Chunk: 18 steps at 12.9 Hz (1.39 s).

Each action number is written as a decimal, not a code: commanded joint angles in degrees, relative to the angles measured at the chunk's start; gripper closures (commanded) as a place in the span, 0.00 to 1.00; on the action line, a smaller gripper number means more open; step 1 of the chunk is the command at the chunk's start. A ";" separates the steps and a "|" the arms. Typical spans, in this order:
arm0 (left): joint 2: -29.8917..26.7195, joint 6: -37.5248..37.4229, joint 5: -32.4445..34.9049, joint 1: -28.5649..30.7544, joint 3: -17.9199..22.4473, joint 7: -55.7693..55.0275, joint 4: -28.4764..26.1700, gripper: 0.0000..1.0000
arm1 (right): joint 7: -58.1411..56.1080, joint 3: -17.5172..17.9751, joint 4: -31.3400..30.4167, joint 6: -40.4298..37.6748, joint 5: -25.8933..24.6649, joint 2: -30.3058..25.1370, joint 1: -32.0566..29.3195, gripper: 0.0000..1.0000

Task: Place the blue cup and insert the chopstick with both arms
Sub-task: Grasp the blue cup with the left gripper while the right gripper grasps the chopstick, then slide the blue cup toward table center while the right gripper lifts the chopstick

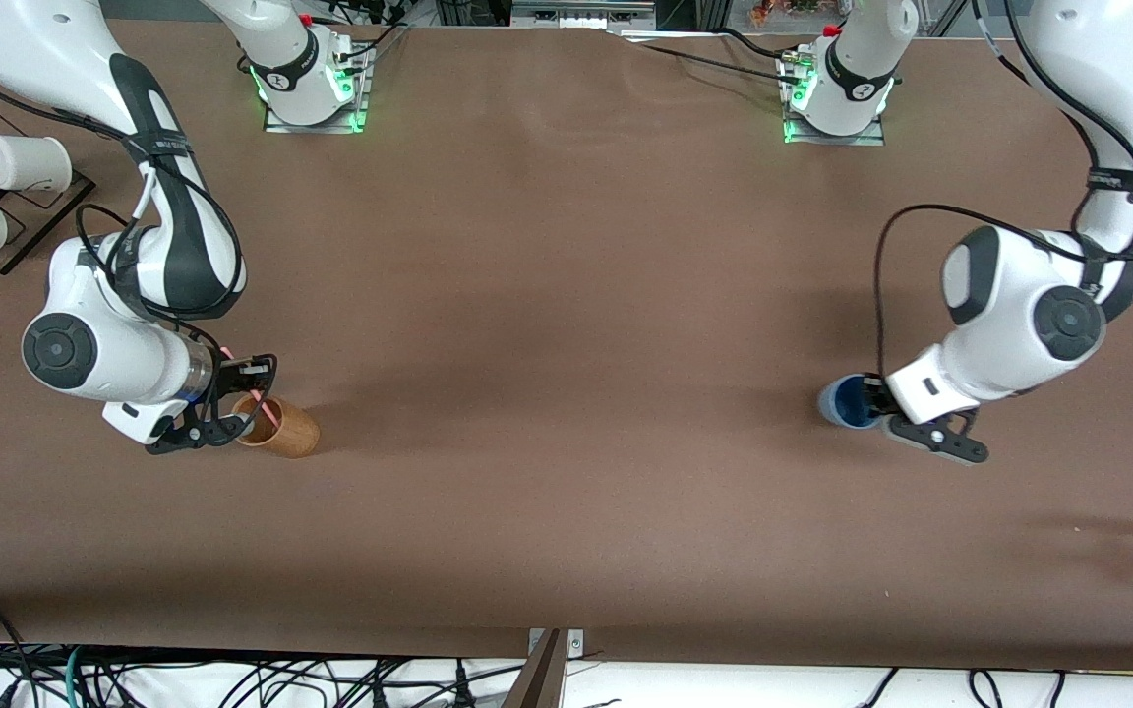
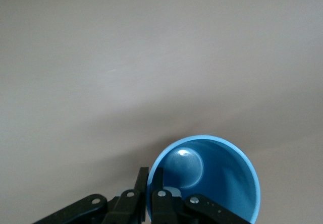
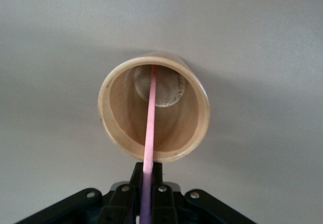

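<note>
**Both pincers closed on their loads at either end of the counter**

The right pincer (image 1: 240, 400) is clamped on the chopstick (image 3: 150, 128), its black fingers (image 3: 157, 179) pressed against the pink stick just above the rim of the tan wooden cup (image 1: 281, 426). The stick runs straight from the fingers down into that cup, its lower end resting on the cup's pale bottom. The wooden cup stands upright on the brown counter (image 1: 566, 344) toward the right arm's end. The right arm comes down from its base, folds at the elbow and turns its wrist low over the counter, with the pincer at the wooden cup's mouth.

The left pincer (image 1: 881, 405) is closed on the blue cup (image 1: 849, 401), one finger (image 2: 160, 204) inside the rim and one outside, pinching the wall. The cup is upright, dusty blue outside and brighter blue inside, with a glint on its round bottom. It is well apart from the wooden cup, toward the left arm's end of the counter. The left arm bends down steeply, its wrist low beside the blue cup.
</note>
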 commanded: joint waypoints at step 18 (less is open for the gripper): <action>1.01 0.79 1.48 -27.41 -1.29 -42.34 3.50 0.00 | 18.76 5.72 18.52 -32.86 0.47 -6.96 9.82 1.00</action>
